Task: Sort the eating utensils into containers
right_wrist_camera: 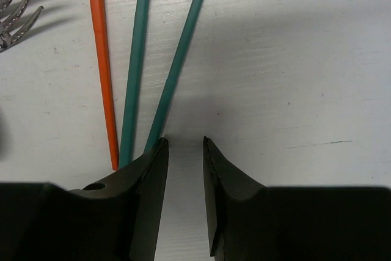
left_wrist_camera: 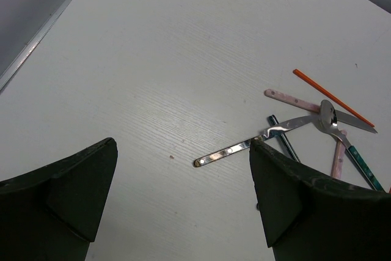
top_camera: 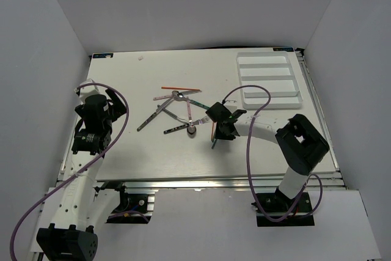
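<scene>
The utensils lie in a loose pile mid-table: a silver knife, a spoon, a fork, an orange stick. The white tray stands at the back right. My right gripper is low over the table at the pile's right. In its wrist view the gripper is slightly open with bare table between the jaws. Its left fingertip touches the end of one green stick, beside another green stick and an orange stick. My left gripper is wide open and empty, with the knife just ahead.
Fork tines show at the right wrist view's upper left. In the left wrist view a pink handle, a spoon and an orange stick lie crossed beyond the knife. White walls enclose the table on three sides.
</scene>
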`<state>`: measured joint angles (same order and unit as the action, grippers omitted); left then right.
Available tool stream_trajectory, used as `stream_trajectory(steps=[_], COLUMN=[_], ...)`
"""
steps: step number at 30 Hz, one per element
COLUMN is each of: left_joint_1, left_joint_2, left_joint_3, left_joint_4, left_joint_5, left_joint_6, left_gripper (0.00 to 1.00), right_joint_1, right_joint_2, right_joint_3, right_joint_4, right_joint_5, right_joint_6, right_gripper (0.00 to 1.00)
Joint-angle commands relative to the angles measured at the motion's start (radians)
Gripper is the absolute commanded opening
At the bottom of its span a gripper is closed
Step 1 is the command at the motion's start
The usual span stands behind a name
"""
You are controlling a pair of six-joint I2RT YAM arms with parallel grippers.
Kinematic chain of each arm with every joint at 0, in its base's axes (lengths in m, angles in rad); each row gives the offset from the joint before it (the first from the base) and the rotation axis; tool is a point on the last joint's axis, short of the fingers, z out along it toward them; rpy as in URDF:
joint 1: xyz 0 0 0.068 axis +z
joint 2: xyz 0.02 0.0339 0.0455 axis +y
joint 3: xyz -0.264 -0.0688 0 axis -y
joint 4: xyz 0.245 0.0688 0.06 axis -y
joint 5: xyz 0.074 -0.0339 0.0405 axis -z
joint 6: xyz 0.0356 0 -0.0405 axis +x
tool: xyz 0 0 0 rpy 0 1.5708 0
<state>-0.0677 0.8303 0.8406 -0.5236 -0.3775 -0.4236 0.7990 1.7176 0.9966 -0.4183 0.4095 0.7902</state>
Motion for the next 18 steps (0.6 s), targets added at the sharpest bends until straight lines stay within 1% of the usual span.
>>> stream_trajectory(steps=[1, 3, 4, 5, 9, 11, 13, 18], left_joint_1=[-0.004, -0.004, -0.004, -0.004, -0.003, -0.003, -0.004, -0.004], left_joint_2=[-0.01, -0.01, -0.01, -0.008, -0.007, -0.008, -0.008, -0.008], left_joint_3=[-0.006, -0.006, -0.008, -0.008, -0.008, -0.008, -0.006, -0.006], left_joint_4=[-0.001, -0.001, 0.0, 0.0, 0.0, 0.002, 0.002, 0.0], left_joint_5=[0.002, 0.005, 0.008, 0.009, 0.014, 0.014, 0.014, 0.014], left_joint_6=[-0.001, -0.001, -0.001, -0.001, -0.001, -0.001, -0.001, -0.001], left_gripper=[0.98, 0.98, 0.98, 0.98, 0.98, 0.98, 0.98, 0.98], right_joint_1=[0.003, 0.005, 0.006, 0.006, 0.009, 0.009, 0.009, 0.011], right_joint_2=[0.04, 0.027, 0.013, -0.005, -0.133, -0.159, -0.159, -0.067], right_joint_3=[-0.033, -0.033, -0.038, -0.041, -0.053, -0.046, -0.029, 0.069], right_joint_4=[0.006, -0.008, -0.01, -0.01, -0.017, -0.023, -0.023, -0.073], right_joint_5=[-0.012, -0.003, 0.005, 0.011, 0.06, 0.077, 0.078, 0.072], right_joint_6=[0.041, 0.053, 0.072, 0.082, 0.119, 0.126, 0.115, 0.113], right_gripper=[0.35, 0.35, 0.39, 0.4, 0.42, 0.42, 0.42, 0.43])
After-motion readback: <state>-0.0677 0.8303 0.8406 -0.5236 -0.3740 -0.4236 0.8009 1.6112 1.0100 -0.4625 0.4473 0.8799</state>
